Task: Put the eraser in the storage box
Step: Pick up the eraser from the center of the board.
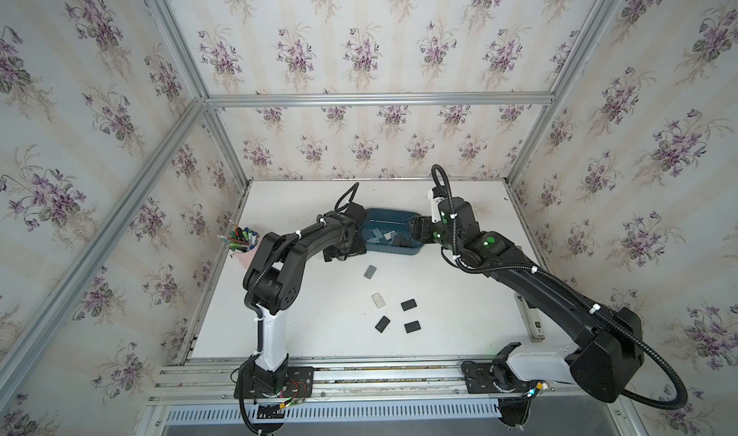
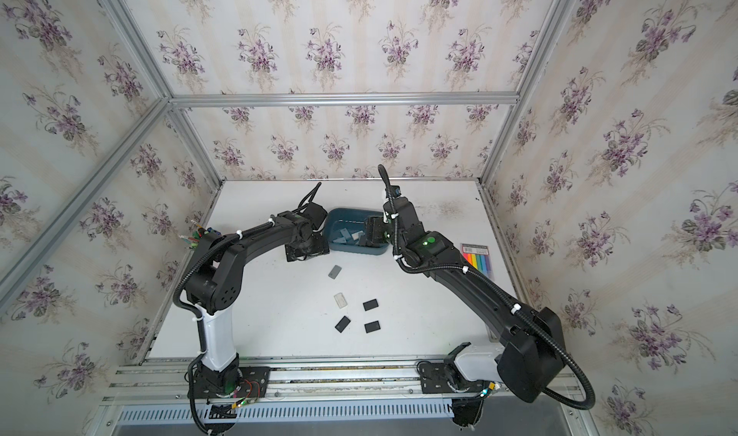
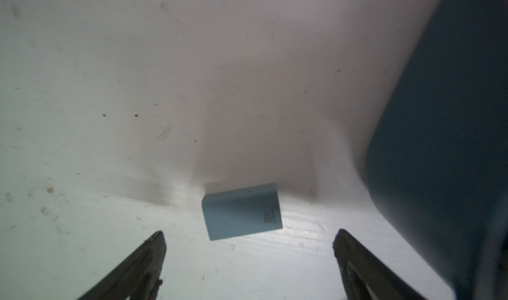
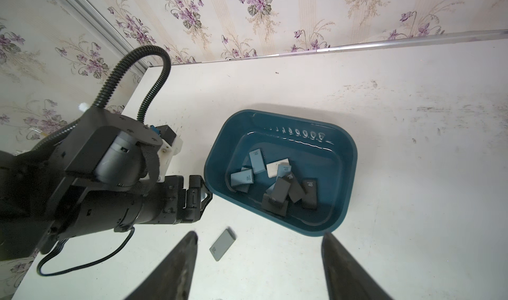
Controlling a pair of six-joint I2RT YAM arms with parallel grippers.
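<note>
A light blue eraser (image 3: 242,212) lies flat on the white table just ahead of my open left gripper (image 3: 250,235), untouched, beside the outer wall of the teal storage box (image 3: 439,120). In both top views the left gripper (image 1: 343,250) is low at the box's left end and hides that eraser. The storage box (image 4: 349,158) holds several blue, black and white erasers. My right gripper (image 4: 259,238) hangs open and empty above the box's right end (image 1: 415,230). A grey eraser (image 4: 223,244) lies on the table in front of the box.
Loose on the table's middle are a grey eraser (image 1: 370,271), a white one (image 1: 378,299) and three black ones (image 1: 408,305). A pink pen cup (image 1: 243,250) stands at the left edge. A pack of coloured markers (image 2: 477,258) lies at the right.
</note>
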